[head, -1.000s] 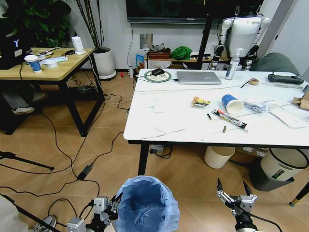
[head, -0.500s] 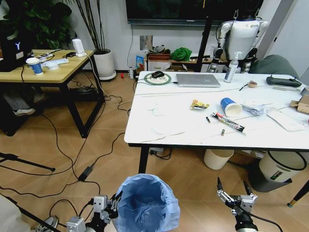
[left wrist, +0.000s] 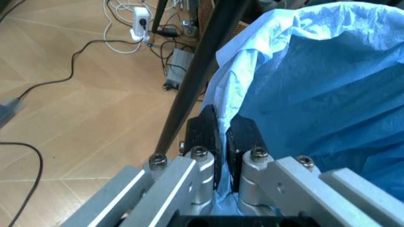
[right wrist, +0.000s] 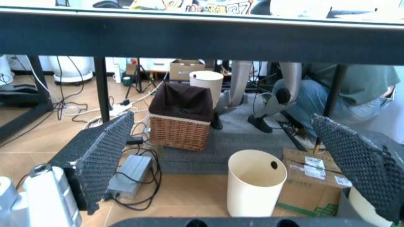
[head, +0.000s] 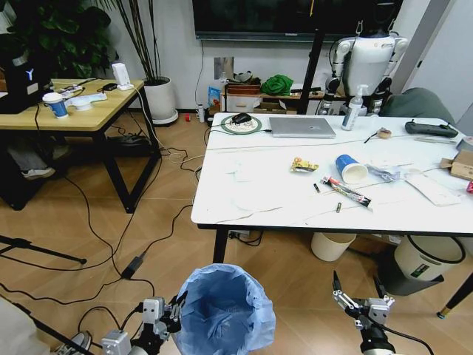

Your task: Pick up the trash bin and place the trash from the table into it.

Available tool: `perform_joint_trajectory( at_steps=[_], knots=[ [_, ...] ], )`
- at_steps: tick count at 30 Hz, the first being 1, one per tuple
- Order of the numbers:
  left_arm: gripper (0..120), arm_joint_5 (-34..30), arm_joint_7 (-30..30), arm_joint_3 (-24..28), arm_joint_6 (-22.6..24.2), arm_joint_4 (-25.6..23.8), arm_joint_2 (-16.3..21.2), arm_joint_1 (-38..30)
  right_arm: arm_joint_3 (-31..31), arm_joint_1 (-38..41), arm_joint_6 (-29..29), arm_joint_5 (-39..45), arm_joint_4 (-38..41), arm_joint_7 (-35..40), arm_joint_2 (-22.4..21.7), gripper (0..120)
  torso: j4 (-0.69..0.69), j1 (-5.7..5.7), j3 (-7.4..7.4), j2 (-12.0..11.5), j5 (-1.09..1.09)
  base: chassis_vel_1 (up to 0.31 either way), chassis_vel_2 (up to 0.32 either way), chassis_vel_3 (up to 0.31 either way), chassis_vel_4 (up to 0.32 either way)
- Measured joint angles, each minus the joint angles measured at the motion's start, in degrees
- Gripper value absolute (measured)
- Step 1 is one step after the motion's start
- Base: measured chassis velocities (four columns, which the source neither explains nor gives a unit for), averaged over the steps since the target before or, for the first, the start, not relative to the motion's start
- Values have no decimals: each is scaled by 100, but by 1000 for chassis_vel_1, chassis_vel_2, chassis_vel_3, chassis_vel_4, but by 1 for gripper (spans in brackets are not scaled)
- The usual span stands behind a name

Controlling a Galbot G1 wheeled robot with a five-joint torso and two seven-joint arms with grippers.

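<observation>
Across the wood floor, the table (head: 259, 196) with the trash (head: 352, 168) lies ahead, nearer your spread-open, empty right gripper (head: 358, 290), while your left gripper (left wrist: 221, 137) pinches the trash bin (head: 224, 310) liner rim.

An office doubling as a robotics lab is being shown. A white surface (head: 295, 200) is being used for a laptop (head: 301, 127), a mouse (head: 241, 117) and a spray bottle (head: 353, 108). A white humanoid robot (head: 367, 59) is being kept against the back wall under a dark screen (head: 281, 16). Cables (head: 96, 229) are being left trailing over the wooden floor, and a second, wooden surface (head: 66, 103) is being flanked by potted plants (head: 151, 66). A cardboard box (right wrist: 312, 182) and a wicker basket (right wrist: 181, 127) are being stored beneath.
</observation>
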Motion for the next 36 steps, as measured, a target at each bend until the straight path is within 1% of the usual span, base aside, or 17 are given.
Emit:
perform_joint_trajectory(
  at_steps=[4,15,17,23,25,29,32,36],
  knots=[
    [0,12,-1,-1,0,-17,-3,16,-2,-12,-1,2,23,0,-7,100,0,35,47,82,0,0,0,0,0],
    [0,25,-9,-22,6,-29,-18,23,5,-52,-1,31,108,4,-29,100,0,192,228,423,0,0,0,0,0],
    [0,25,-9,-22,7,-24,-19,20,5,-54,-1,31,109,4,-30,100,0,198,237,437,0,0,0,0,0],
    [0,11,-11,-42,10,16,-19,-17,21,-97,20,32,143,5,-58,100,0,289,361,652,0,0,0,0,0],
    [0,7,-14,-43,11,27,-17,-26,16,-104,21,32,160,5,-58,100,0,300,375,676,0,0,0,0,0],
    [0,-14,-21,-37,14,15,-19,-16,-8,-162,32,27,250,5,-47,100,0,369,462,831,0,0,0,0,0],
    [0,-17,-26,-35,14,0,-19,-11,-10,-171,37,23,261,5,-45,100,0,390,488,879,0,0,0,0,0],
    [0,-17,-66,-25,15,6,-24,-23,-8,-172,40,6,263,5,-42,100,0,462,575,1037,0,0,0,0,0]
  ],
)
